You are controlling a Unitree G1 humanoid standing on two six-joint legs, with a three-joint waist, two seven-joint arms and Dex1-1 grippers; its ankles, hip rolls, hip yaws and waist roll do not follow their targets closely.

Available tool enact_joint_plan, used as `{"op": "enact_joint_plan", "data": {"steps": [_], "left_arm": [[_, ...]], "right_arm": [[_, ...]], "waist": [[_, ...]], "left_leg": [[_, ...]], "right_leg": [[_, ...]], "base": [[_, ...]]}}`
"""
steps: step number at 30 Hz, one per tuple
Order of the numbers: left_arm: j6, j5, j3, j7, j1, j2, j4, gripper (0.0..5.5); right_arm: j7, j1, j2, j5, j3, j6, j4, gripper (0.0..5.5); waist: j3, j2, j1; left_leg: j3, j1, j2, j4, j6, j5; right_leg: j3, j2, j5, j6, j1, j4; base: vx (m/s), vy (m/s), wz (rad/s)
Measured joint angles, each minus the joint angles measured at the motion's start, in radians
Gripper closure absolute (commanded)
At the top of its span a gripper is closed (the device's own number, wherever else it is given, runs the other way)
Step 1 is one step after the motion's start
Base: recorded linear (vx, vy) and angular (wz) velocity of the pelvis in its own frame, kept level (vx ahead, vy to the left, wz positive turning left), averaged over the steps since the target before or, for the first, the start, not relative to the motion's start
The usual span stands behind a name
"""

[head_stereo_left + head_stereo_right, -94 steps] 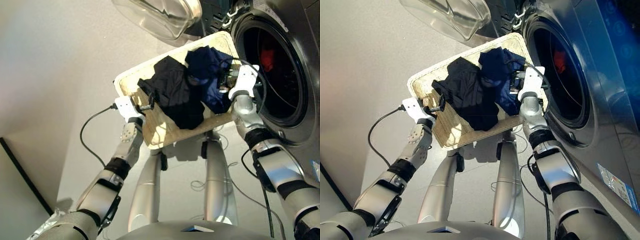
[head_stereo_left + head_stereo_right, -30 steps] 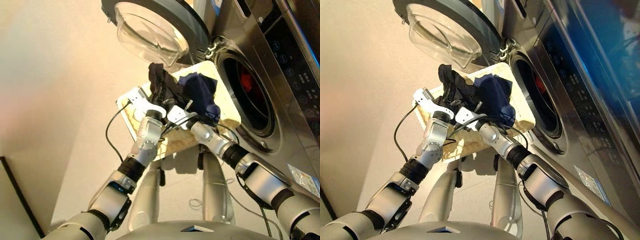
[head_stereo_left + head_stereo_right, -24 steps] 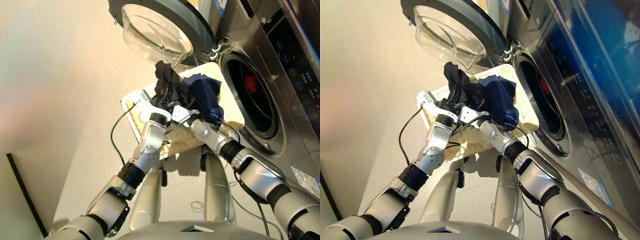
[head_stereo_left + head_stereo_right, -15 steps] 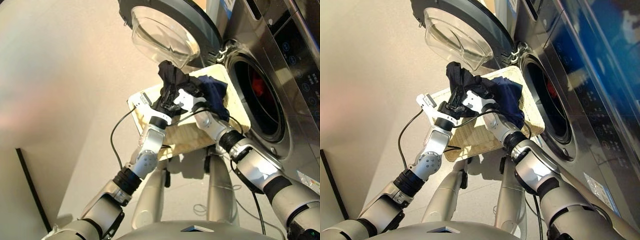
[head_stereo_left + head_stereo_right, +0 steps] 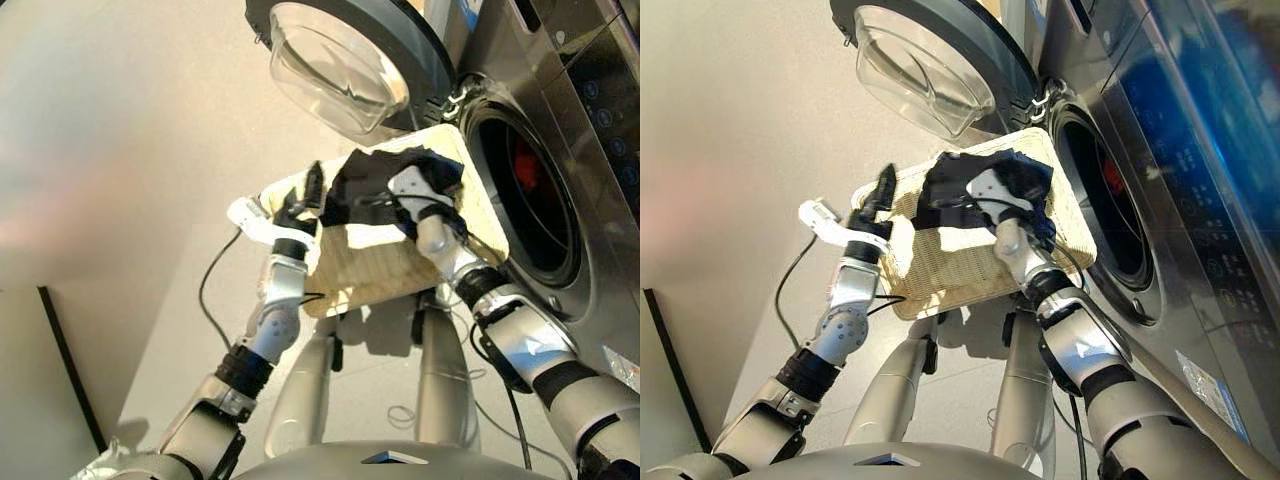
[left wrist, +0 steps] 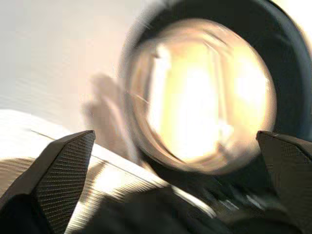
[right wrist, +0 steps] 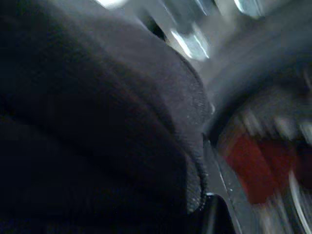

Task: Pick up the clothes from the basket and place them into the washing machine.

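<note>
The cream basket (image 5: pixel 395 285) sits in front of me beside the dark grey washing machine (image 5: pixel 590 250), whose drum hole (image 5: pixel 548 215) stands open. A coral-red garment (image 5: pixel 527 172) lies inside the drum. My right gripper (image 5: pixel 415 190) is over the basket's far end, shut on the black garment (image 5: pixel 365 185), which hangs spread above the weave and hides the fingers. A navy garment (image 5: pixel 447 172) bunches just behind it. My left gripper (image 5: pixel 303 197) is open and empty at the basket's left rim, apart from the cloth. In the left wrist view the wide-apart fingers (image 6: pixel 63 170) frame the door glass (image 6: pixel 200 92).
The round glass door (image 5: pixel 340 65) is swung open over the far left of the basket. A dark control panel (image 5: pixel 600 90) rises above the drum. A black cable (image 5: pixel 205 295) loops from my left wrist. A dark strip (image 5: pixel 65 365) runs along the floor at left.
My left gripper has let go of the black garment and moved left to the basket's rim. The right gripper keeps the cloth and has shifted toward the drum. The camera tilted slightly.
</note>
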Motion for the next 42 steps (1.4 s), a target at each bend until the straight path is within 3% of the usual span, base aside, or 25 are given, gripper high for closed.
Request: {"op": "enact_joint_plan", "data": {"steps": [4,7,11,16,22,23,24,25,28,34,39,41,42], "left_arm": [[-0.01,0.023,0.024,0.028,0.024,0.005,0.013,0.0],[-0.01,0.043,0.028,0.031,0.029,0.023,0.022,0.0],[-0.009,0.062,0.026,0.034,0.044,0.04,0.053,0.0],[-0.007,0.064,0.014,0.05,0.058,0.039,0.082,0.0],[-0.008,0.056,-0.018,0.053,0.055,0.036,0.124,0.0],[-0.008,0.055,-0.022,0.052,0.055,0.036,0.124,0.0],[-0.008,0.05,-0.022,0.052,0.054,0.036,0.123,0.0],[-0.008,0.05,-0.02,0.052,0.053,0.036,0.123,0.0],[-0.008,0.05,0.005,0.051,0.047,0.039,0.123,0.0],[-0.006,0.051,0.029,0.027,0.046,0.043,0.165,0.0],[0.003,0.05,0.057,0.006,0.049,0.04,0.243,0.0],[0.009,0.05,0.074,-0.003,0.04,0.034,0.264,0.0],[0.01,0.05,0.076,-0.006,0.032,0.03,0.265,0.0]], "right_arm": [[-0.075,-0.043,-0.062,0.054,-0.064,0.011,0.051,5.5],[-0.112,-0.152,-0.138,0.064,-0.094,0.031,0.136,5.5],[-0.167,-0.321,-0.229,0.219,-0.159,0.033,0.224,5.5],[-0.35,-0.349,-0.336,0.292,-0.243,0.012,0.129,5.5],[-0.487,-0.363,-0.361,0.339,-0.258,0.011,0.124,5.5],[-0.489,-0.363,-0.361,0.344,-0.258,0.011,0.125,3.97],[-0.491,-0.363,-0.358,0.354,-0.259,0.011,0.124,0.0],[-0.49,-0.363,-0.353,0.359,-0.261,0.01,0.124,0.0],[-0.312,-0.304,-0.338,0.437,-0.211,-0.054,0.033,0.0],[-0.039,-0.196,-0.19,0.546,-0.107,-0.144,-0.041,0.0],[0.158,-0.07,-0.127,0.598,-0.029,-0.188,-0.141,0.0],[0.224,-0.066,-0.11,0.635,0.002,-0.189,-0.143,0.0],[0.242,-0.065,-0.104,0.643,0.013,-0.19,-0.144,0.0]], "waist": [[0.019,0.0,0.006],[0.047,0.011,0.008],[0.073,0.024,0.013],[0.11,0.034,0.013],[0.117,0.036,0.009],[0.118,0.037,0.009],[0.119,0.037,0.008],[0.119,0.037,0.005],[0.122,0.033,-0.003],[0.124,0.029,-0.021],[0.122,0.019,-0.045],[0.119,0.011,-0.049],[0.117,0.008,-0.05]], "left_leg": [[0.001,-0.037,-0.008,0.017,-0.001,0.0],[0.004,-0.074,-0.02,0.048,-0.001,-0.004],[0.005,-0.144,-0.032,0.102,0.001,-0.016],[0.007,-0.209,-0.048,0.187,0.001,-0.045],[0.006,-0.265,-0.054,0.249,-0.001,-0.063],[0.006,-0.265,-0.054,0.249,-0.001,-0.063],[0.005,-0.266,-0.054,0.25,-0.001,-0.063],[0.005,-0.266,-0.053,0.251,-0.002,-0.064],[0.004,-0.273,-0.048,0.279,-0.003,-0.08],[-0.009,-0.237,-0.025,0.285,-0.01,-0.096],[-0.023,-0.183,-0.007,0.232,-0.01,-0.087],[-0.022,-0.166,-0.001,0.206,-0.014,-0.069],[-0.021,-0.16,0.0,0.195,-0.015,-0.07]], "right_leg": [[0.005,-0.006,0.004,-0.006,-0.038,0.017],[0.017,-0.016,0.001,-0.001,-0.072,0.039],[0.024,-0.024,-0.002,0.001,-0.137,0.075],[0.046,-0.034,-0.015,0.001,-0.191,0.131],[0.048,-0.042,-0.019,0.0,-0.231,0.156],[0.048,-0.042,-0.019,0.0,-0.231,0.157],[0.048,-0.042,-0.019,0.0,-0.232,0.157],[0.048,-0.042,-0.019,0.0,-0.231,0.157],[0.046,-0.036,-0.024,0.001,-0.23,0.17],[0.024,-0.02,-0.027,-0.004,-0.172,0.157],[-0.006,-0.011,-0.027,-0.005,-0.113,0.109],[-0.013,-0.007,-0.015,-0.019,-0.1,0.092],[-0.017,-0.006,-0.022,-0.011,-0.098,0.089]], "base": [[0.0,0.0,0.0],[0.0,0.0,0.0],[0.0,0.0,0.0],[0.0,0.0,0.0],[0.0,0.0,0.0],[0.0,0.0,0.0],[0.0,0.0,0.0],[0.0,0.0,0.0],[0.0,0.0,0.0],[0.06,-0.023,-0.045],[-0.019,-0.002,-0.004],[-0.093,-0.009,-0.015],[0.0,0.0,0.0]]}}
